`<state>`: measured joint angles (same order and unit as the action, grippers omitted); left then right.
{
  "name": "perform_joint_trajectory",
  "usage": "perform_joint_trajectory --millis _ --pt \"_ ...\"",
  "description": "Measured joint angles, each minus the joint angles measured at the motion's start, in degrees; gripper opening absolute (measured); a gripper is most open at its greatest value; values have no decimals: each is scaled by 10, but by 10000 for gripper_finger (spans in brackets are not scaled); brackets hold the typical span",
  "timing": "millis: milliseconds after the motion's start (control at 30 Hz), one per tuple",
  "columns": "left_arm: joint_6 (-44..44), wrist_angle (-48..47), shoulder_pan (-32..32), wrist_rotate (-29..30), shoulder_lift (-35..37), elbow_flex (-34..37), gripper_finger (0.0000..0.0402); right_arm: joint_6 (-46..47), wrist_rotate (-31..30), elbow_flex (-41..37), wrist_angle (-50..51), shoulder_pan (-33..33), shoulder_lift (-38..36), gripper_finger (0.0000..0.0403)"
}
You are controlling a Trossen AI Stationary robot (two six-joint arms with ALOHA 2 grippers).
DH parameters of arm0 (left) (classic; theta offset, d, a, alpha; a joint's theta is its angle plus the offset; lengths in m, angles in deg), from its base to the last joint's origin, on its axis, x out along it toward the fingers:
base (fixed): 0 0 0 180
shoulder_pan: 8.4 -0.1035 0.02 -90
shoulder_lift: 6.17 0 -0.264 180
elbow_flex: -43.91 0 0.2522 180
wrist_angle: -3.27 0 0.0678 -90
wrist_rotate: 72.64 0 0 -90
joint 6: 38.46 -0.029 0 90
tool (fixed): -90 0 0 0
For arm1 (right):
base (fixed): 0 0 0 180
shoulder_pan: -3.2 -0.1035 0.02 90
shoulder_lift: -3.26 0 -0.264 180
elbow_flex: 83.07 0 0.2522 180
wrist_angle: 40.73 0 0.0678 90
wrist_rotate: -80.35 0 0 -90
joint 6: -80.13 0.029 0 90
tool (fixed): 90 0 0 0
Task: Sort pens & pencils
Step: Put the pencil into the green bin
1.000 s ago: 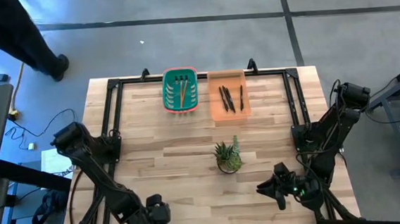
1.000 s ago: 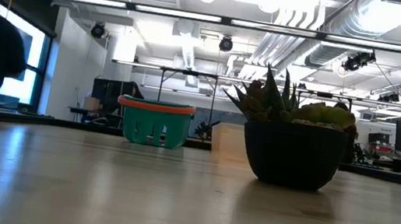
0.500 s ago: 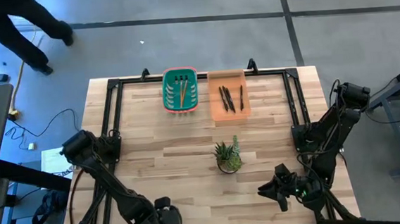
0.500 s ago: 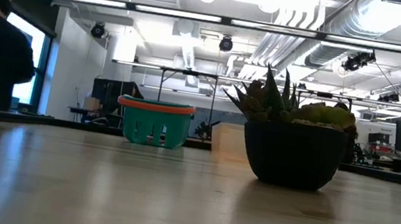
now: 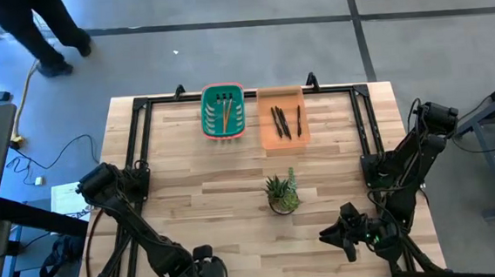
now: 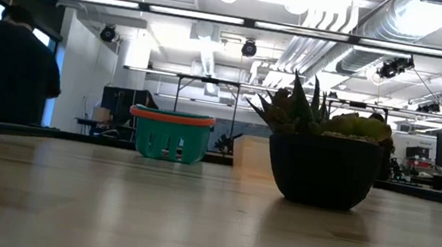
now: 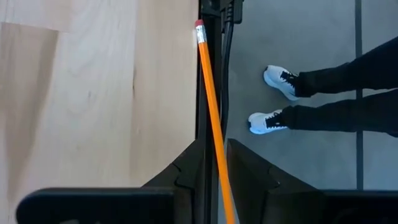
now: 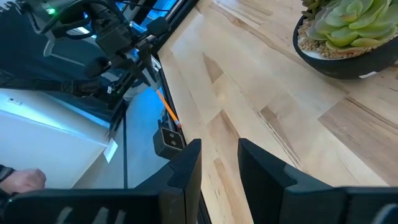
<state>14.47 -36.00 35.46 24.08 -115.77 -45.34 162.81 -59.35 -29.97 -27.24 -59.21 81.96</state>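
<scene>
Pencil (image 7: 211, 118) in left tool (image 7: 212, 163), beyond table edge (image 7: 198, 74)

pencils (image 5: 225, 114) in basket (image 5: 222, 92), pens (image 5: 285, 121) in bin (image 5: 280, 92) beside it

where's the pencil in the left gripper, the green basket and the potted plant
pencil (image 7: 211, 112), left wrist view, mid shaft
green basket (image 5: 207, 115), high view, left rim
potted plant (image 6: 323, 168), low view, pot front

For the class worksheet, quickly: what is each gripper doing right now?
Left gripper: shut on a pencil at the table's near edge.
Right gripper: open, holding nothing.
</scene>
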Motion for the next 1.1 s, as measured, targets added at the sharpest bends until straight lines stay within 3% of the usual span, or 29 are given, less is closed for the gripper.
perform_joint_trajectory --millis 1100 --pt "9 67 8 -31 -47 0 56 -17 0 0 -16 -3 1 96"
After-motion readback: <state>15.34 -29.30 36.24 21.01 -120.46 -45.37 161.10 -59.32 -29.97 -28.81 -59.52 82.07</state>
